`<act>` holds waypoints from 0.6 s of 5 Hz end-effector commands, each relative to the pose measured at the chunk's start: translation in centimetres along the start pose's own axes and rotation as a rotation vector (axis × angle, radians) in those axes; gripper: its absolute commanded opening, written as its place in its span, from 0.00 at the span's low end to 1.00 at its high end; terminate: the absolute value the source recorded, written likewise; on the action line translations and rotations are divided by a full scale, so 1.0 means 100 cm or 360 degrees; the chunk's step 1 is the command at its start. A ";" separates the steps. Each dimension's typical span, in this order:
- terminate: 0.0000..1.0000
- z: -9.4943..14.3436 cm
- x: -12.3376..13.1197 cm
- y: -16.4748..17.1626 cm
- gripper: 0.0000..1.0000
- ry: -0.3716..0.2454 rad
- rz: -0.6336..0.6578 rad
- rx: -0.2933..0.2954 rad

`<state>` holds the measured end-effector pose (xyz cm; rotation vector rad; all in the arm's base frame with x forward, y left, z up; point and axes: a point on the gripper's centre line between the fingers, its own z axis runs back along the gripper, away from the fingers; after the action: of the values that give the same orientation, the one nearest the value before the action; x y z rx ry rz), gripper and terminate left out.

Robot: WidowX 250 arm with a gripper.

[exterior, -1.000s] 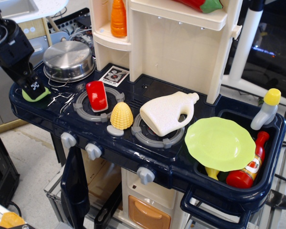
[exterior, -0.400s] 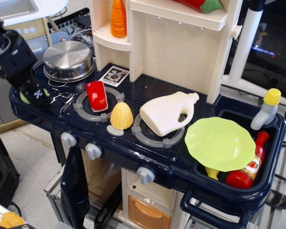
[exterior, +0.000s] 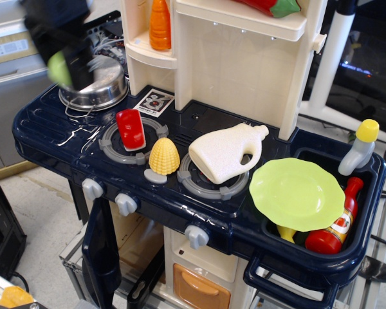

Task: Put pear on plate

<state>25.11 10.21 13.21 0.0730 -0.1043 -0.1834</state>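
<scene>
Blurred claw [exterior: 69,64] raised over the pot [exterior: 96,87], apparently gripping pear [exterior: 60,69].

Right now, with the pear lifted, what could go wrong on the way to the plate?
The gripper is motion-blurred, so the pear may slip from a fast swing. The path to the plate crosses the corn and the white jug; a low pass might knock them. The plate overhangs the sink, so a hard drop could tip it.
</scene>
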 end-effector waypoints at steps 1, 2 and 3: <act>0.00 0.018 0.050 -0.072 0.00 -0.0098 0.0194 -0.0023; 0.00 0.015 0.071 -0.114 0.00 -0.0221 0.0434 -0.0140; 0.00 0.021 0.090 -0.156 0.00 -0.0228 0.0717 -0.0157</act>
<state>29.45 -8.20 12.62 -0.0445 -0.2090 0.2777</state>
